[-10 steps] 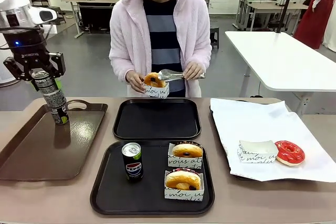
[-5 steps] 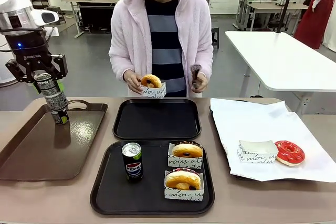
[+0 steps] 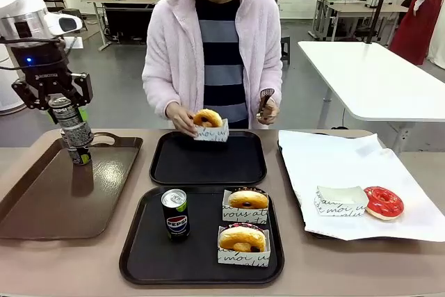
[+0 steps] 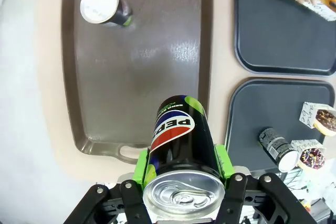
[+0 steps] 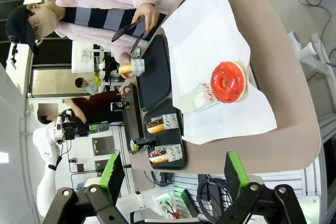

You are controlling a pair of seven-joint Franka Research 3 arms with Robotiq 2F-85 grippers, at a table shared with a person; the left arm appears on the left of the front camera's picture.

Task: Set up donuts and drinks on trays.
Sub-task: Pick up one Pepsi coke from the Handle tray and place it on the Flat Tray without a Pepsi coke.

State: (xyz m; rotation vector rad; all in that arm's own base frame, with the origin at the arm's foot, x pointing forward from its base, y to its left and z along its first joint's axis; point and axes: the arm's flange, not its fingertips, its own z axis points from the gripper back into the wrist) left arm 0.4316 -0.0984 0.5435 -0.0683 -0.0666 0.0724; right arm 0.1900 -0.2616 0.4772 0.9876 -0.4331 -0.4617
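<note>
Here the left gripper clamps a Pepsi can, long axis near-vertical, top tilted left.

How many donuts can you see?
4. The held donut is in the person's hand over the far black tray; the back donut and front donut sit on the near black tray; the red donut lies on white paper. None look hidden.

A lab hall — grey floor, long white table, cluttered workbenches at the back
</note>
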